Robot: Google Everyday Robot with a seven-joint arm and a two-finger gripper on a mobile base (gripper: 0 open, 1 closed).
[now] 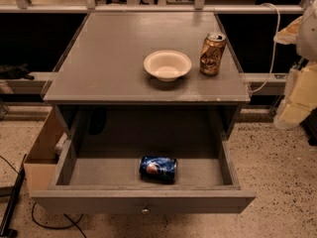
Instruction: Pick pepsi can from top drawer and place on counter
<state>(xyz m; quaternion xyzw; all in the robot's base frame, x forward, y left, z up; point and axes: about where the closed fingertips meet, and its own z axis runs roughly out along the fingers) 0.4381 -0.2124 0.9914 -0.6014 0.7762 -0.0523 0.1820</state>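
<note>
I observed the pepsi can (158, 168) lying on its side in the open top drawer (198, 201), near the front panel. The gripper (296, 100) hung right of the counter (114, 58), well apart from the can. The gripper was open.

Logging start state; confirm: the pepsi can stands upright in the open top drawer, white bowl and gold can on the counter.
One error: the camera view shows the pepsi can lying on its side in the open top drawer. The white bowl and gold can are on the counter. The end effector is at the right edge, away from the drawer.
</note>
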